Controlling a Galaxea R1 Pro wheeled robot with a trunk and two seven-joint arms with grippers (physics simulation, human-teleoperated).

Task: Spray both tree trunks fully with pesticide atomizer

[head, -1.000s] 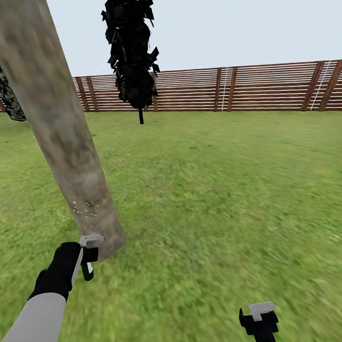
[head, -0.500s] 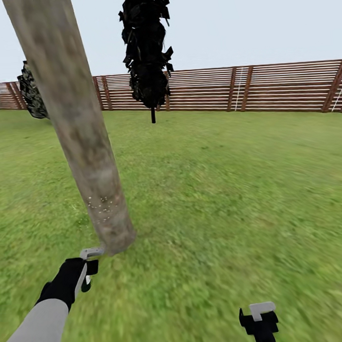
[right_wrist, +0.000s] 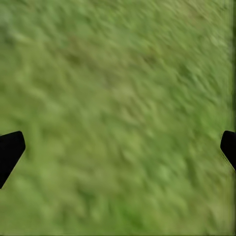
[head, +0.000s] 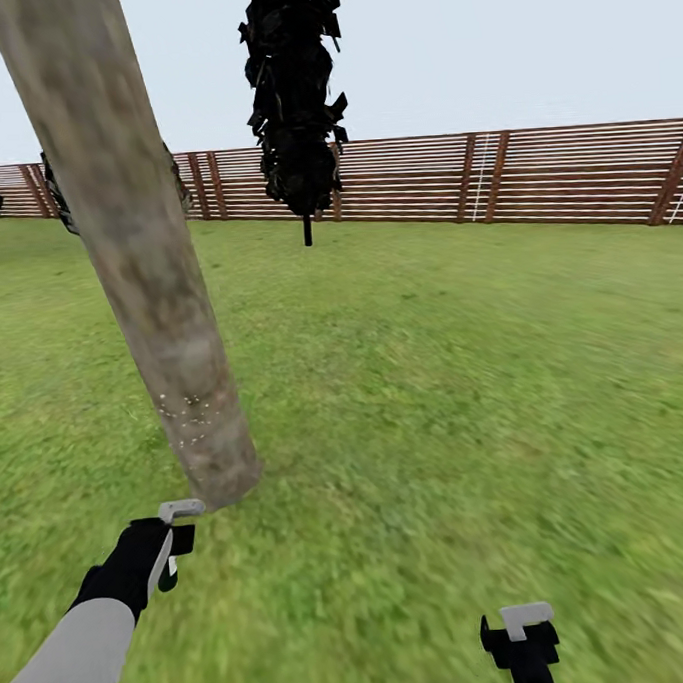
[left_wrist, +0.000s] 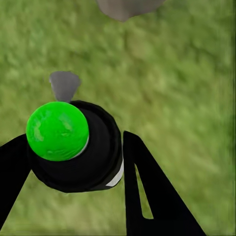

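While our left gripper (left_wrist: 73, 157) clamps the dark green-topped atomizer bottle (left_wrist: 73, 147) near the pale speckled trunk (head: 148, 282), our right gripper (right_wrist: 118, 147) gapes wide over grass (head: 435, 397).

Your tree trunk (head: 137, 252) runs off the top edge of the head view, so its crown is out of sight; in the left wrist view only a grey sliver of its foot (left_wrist: 129, 7) shows, cut by the frame ahead of the fingers. Between your left fingers (left_wrist: 147, 196) the bottle (left_wrist: 73, 147) is seen end-on: its length and nozzle direction cannot be told. The whitish specks (head: 190, 414) on the trunk are too fine to judge their spread. Your right fingers (right_wrist: 10, 150) show only as dark tips at the frame's sides, over blurred grass (right_wrist: 118, 118). Behind the trunk, a dark shrub (head: 178, 180) is mostly hidden.
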